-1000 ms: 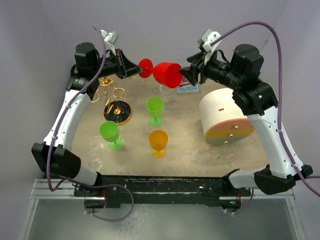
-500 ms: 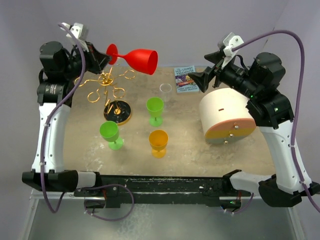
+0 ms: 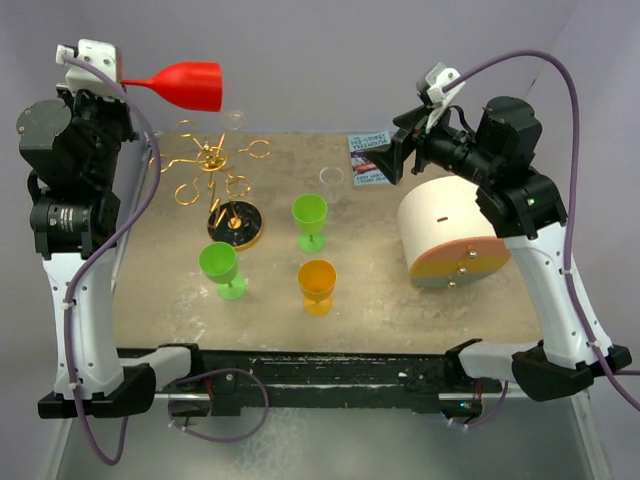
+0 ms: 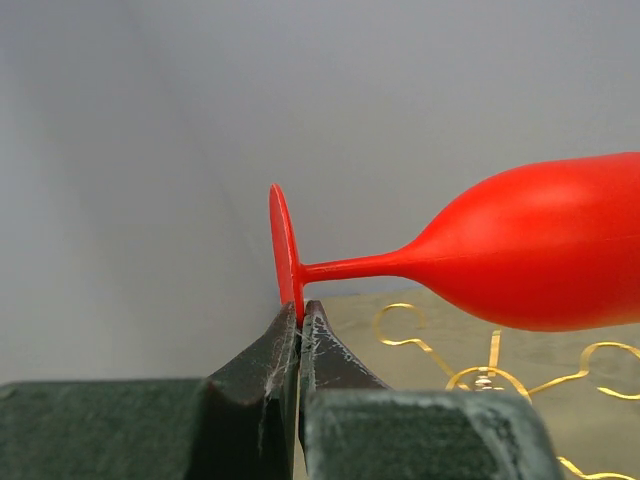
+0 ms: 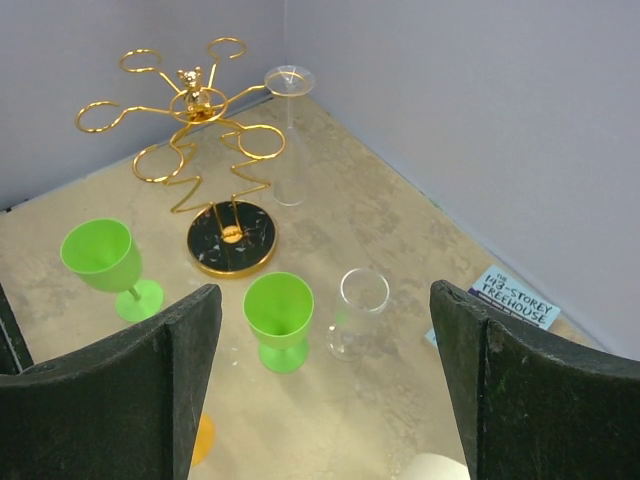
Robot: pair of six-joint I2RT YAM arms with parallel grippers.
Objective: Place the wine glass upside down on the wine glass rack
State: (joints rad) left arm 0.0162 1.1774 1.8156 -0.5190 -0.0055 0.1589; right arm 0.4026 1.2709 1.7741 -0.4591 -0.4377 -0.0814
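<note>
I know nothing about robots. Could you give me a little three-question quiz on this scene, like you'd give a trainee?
1. Which part of the red glass does the left claw pinch?
A. the bowl
B. the stem
C. the foot

2. True or false: the right claw is open and holds nothing.

3. How many green glasses stand on the table?

Key: 1 C; 2 true; 3 two.
</note>
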